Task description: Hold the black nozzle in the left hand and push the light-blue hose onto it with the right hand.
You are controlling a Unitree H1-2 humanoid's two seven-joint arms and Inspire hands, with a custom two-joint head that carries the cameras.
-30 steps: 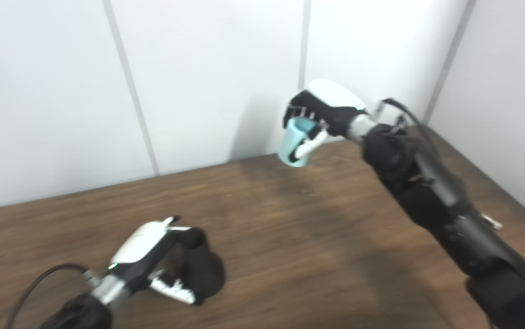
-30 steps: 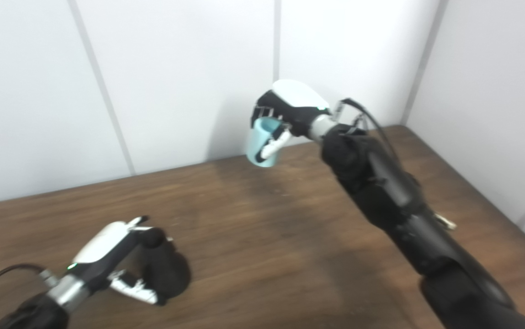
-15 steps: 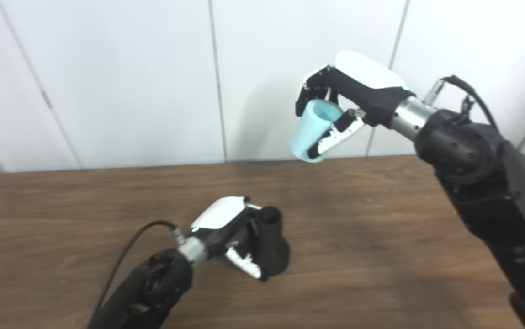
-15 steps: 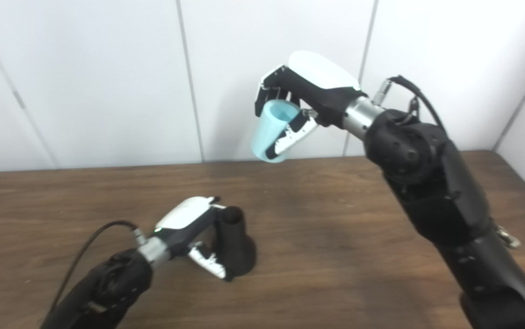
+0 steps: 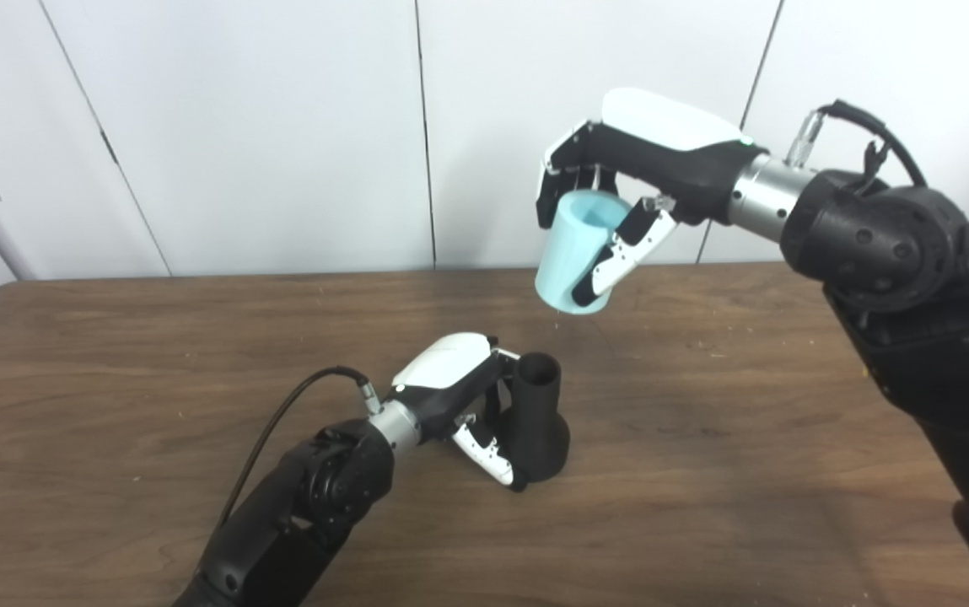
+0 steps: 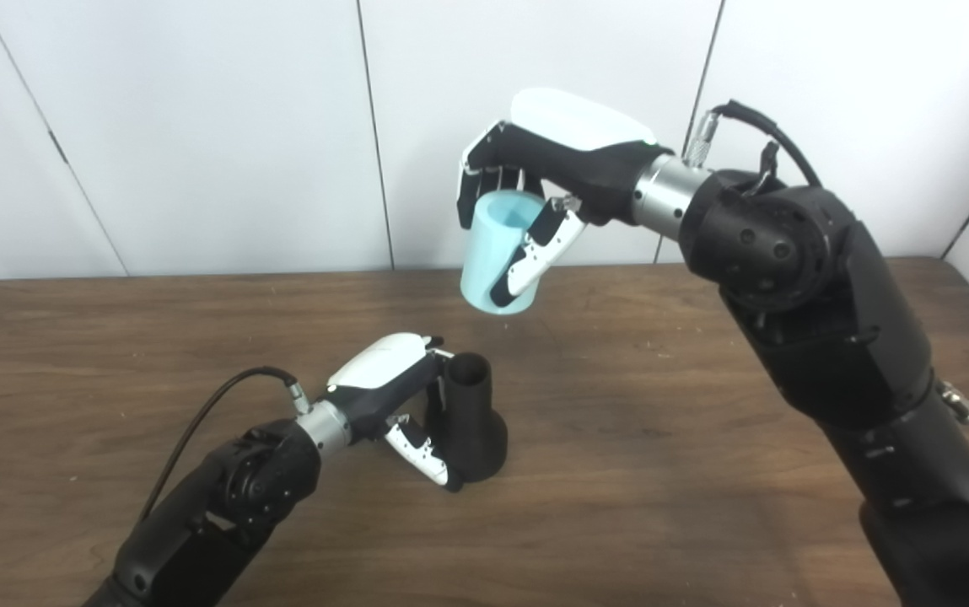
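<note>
The black nozzle [image 5: 537, 419] stands upright on the brown table [image 5: 113, 354], its narrow open end up and its wide base down. My left hand [image 5: 459, 396] is wrapped around its left side, with the thumb low against the base. The light-blue hose [image 5: 573, 253], a short tapered tube, hangs in the air above and a little right of the nozzle. My right hand [image 5: 627, 181] is shut on it, fingers behind and thumb across the front. A clear gap separates hose and nozzle.
White wall panels [image 5: 282, 126] rise right behind the table's far edge. A black cable [image 5: 282, 421] runs from my left wrist over the tabletop. My right forearm [image 6: 830, 337] crosses the right side of the table.
The camera has swung, shifting the whole picture. The right hand has brought the hose higher and nearer the nozzle. The left hand keeps its hold on the nozzle.
</note>
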